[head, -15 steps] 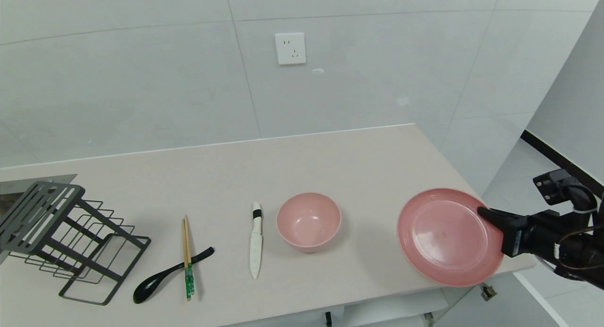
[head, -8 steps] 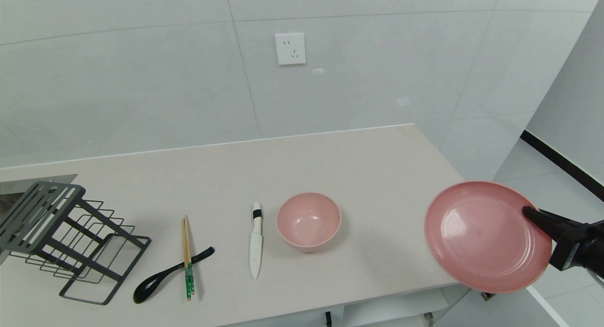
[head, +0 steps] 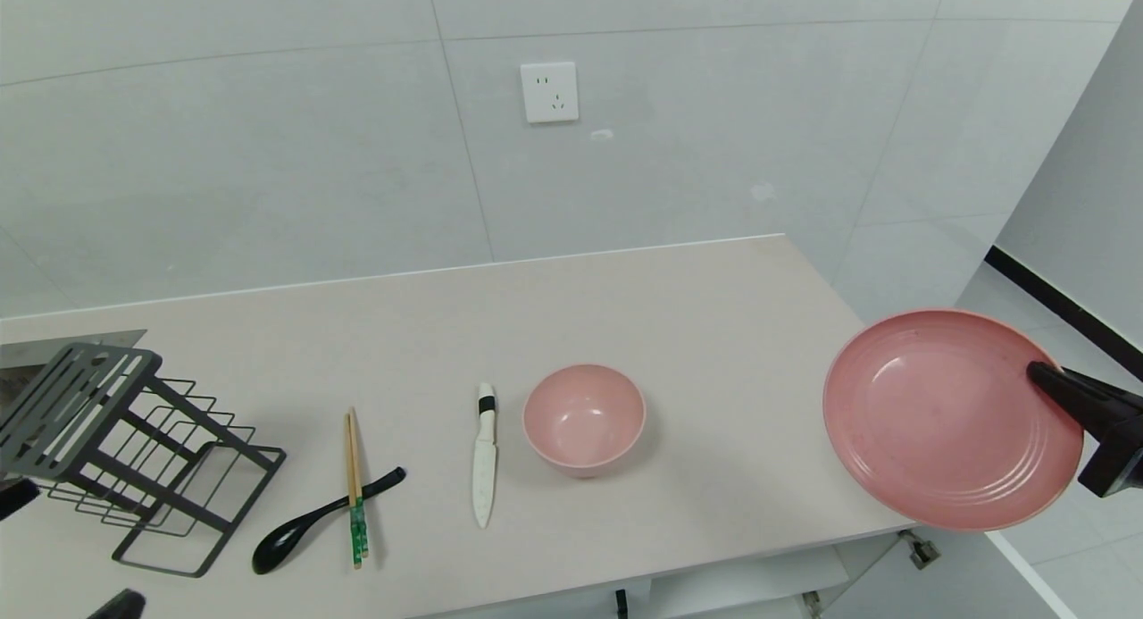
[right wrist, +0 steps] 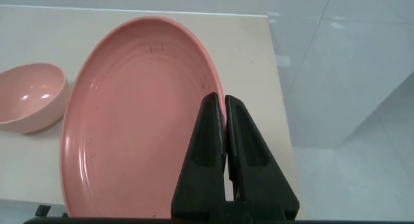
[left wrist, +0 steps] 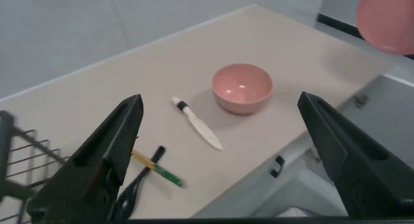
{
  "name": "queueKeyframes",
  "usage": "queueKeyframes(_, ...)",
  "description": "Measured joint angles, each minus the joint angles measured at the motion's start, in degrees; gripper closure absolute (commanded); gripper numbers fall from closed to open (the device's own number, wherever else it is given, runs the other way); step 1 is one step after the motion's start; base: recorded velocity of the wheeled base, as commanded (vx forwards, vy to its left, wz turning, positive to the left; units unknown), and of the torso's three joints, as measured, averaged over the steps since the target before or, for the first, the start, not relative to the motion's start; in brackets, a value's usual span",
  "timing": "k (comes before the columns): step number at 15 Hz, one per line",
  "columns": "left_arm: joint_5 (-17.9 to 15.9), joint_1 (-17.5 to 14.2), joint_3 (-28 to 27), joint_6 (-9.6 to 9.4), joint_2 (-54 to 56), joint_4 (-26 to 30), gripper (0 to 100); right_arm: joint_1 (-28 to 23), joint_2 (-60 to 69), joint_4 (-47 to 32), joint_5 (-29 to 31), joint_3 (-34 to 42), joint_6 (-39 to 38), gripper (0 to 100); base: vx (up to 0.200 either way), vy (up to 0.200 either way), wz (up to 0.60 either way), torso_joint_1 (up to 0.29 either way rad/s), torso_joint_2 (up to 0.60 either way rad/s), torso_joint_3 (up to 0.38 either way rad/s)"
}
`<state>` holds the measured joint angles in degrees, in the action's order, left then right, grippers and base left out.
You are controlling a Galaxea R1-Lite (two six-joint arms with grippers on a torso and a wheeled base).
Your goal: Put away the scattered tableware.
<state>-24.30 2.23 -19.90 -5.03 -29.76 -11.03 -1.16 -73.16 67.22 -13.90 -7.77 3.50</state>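
My right gripper (head: 1040, 376) (right wrist: 224, 123) is shut on the rim of a pink plate (head: 948, 418) (right wrist: 139, 114), holding it tilted in the air past the table's right end. A pink bowl (head: 584, 416) (left wrist: 242, 87) (right wrist: 29, 98) stands on the table near the front. To its left lie a white knife (head: 484, 455) (left wrist: 197, 123), a pair of chopsticks (head: 355, 485) (left wrist: 157, 169) and a black spoon (head: 321, 512). A dark wire rack (head: 116, 454) stands at the table's left end. My left gripper (left wrist: 223, 153) is open, hovering in front of the table, off its front left.
The beige table (head: 625, 315) runs back to a tiled wall with a socket (head: 549, 91). Its right edge drops to the floor beside the plate. The rear half of the tabletop is bare.
My right gripper has lifted the pink plate off the table's right front corner and carried it up and to the right. The other tableware has not moved.
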Motion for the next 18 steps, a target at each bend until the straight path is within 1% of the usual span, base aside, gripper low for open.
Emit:
queueKeyframes(1,-2.0,0.0,-0.5,0.02,-2.4,0.0,0,0.1,0.4,0.0,-0.6,0.0,0.4,100,0.0,0.0,0.0,0.0,0.0,0.0)
queueKeyframes(3,-3.9,0.0,-1.2,-0.49,-7.5,0.0,0,0.4,1.6,0.1,-2.2,-0.2,1.5,100,0.0,0.0,0.0,0.0,0.0,0.0)
queueKeyframes(6,-4.4,1.1,-3.2,-2.16,-15.8,-0.7,0,1.6,3.0,0.1,-2.3,-1.1,1.6,100,0.0,0.0,0.0,0.0,0.0,0.0)
queueKeyframes(8,-4.4,2.7,-4.9,-2.35,-21.9,-4.9,0,1.8,3.8,0.2,-2.4,-2.3,1.6,100,0.0,0.0,0.0,0.0,0.0,0.0)
queueKeyframes(11,-4.5,4.8,-6.1,-2.35,-33.0,-17.6,0,1.8,4.6,0.4,-2.4,-2.9,1.6,100,0.0,0.0,0.0,0.0,0.0,0.0)
queueKeyframes(14,-4.5,7.3,-6.1,-2.35,-45.5,-39.0,0,1.8,5.0,0.5,-2.5,-3.3,1.5,100,0.0,0.0,0.0,0.0,0.0,0.0)
queueKeyframes(15,-4.5,8.0,-6.1,-2.16,-49.0,-44.1,0,1.8,5.0,0.5,-2.5,-3.3,1.5,100,0.0,0.0,0.0,0.0,0.0,0.0)
queueKeyframes(17,-4.6,9.1,-6.4,-1.52,-54.9,-50.8,0,1.8,5.0,0.5,-2.5,-3.3,1.5,100,0.0,0.0,0.0,0.0,0.0,0.0)
queueKeyframes(18,-4.8,9.6,-6.7,-1.23,-56.6,-51.8,0,1.8,5.0,0.5,-2.5,-3.3,1.5,100,0.0,0.0,0.0,0.0,0.0,0.0)
